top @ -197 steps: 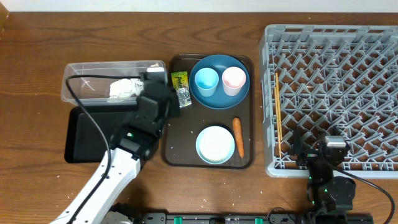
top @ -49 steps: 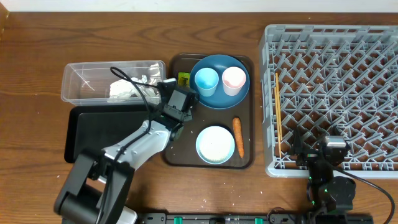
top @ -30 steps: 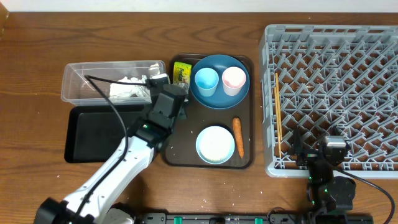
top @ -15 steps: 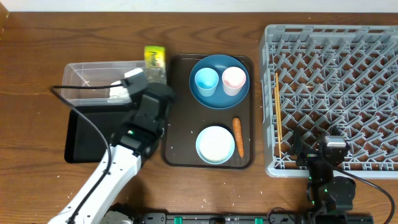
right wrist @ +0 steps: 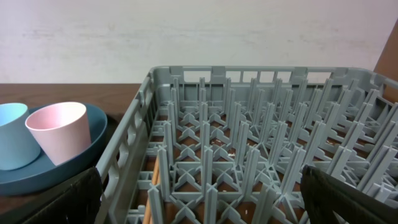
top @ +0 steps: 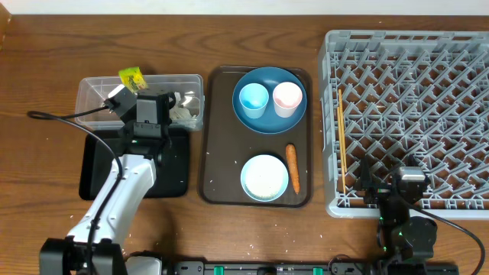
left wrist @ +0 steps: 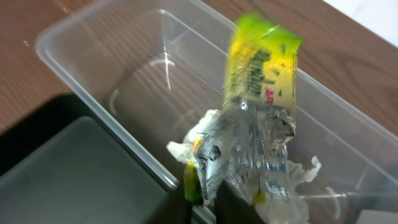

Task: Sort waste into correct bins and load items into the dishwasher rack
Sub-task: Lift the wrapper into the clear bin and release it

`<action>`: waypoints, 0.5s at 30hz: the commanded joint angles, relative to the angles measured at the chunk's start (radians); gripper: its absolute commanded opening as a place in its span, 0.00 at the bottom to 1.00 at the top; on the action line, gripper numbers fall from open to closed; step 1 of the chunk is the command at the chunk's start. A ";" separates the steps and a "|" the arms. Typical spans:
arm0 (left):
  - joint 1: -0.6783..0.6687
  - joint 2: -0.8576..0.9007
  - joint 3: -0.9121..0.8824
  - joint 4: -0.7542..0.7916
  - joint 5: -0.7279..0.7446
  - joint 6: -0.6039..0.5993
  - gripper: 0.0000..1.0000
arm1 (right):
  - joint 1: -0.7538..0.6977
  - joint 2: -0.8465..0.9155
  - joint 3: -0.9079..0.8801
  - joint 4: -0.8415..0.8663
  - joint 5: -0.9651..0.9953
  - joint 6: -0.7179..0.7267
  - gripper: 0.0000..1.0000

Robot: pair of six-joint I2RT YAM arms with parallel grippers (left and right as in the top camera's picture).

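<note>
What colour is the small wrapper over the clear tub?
The wrapper is bright yellow-green; the left wrist view shows it best.

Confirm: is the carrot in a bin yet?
No, the carrot lies on the brown tray, right of the light-blue bowl.

Left tool (top: 127,90) closed on the wrapper, right tool (right wrist: 199,190) splayed.

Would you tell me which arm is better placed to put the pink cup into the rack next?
Right. The right hand sits open at the rack's near edge, with the pink cup off to its left; the left hand is over the clear tub with the wrapper.
</note>
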 commanded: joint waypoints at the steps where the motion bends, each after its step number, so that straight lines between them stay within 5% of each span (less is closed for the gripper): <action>1: 0.004 0.008 0.001 0.012 0.023 -0.020 0.45 | 0.004 -0.005 -0.002 -0.004 0.010 0.014 0.99; 2: 0.004 0.007 0.001 0.012 0.023 -0.020 0.58 | 0.004 -0.005 -0.002 -0.004 0.010 0.014 0.99; 4: 0.004 0.006 0.001 0.012 0.023 -0.020 0.65 | 0.004 -0.005 -0.002 -0.004 0.010 0.014 0.99; 15: -0.003 -0.058 0.002 0.003 0.045 0.050 0.79 | 0.004 -0.005 -0.002 -0.004 0.010 0.014 0.99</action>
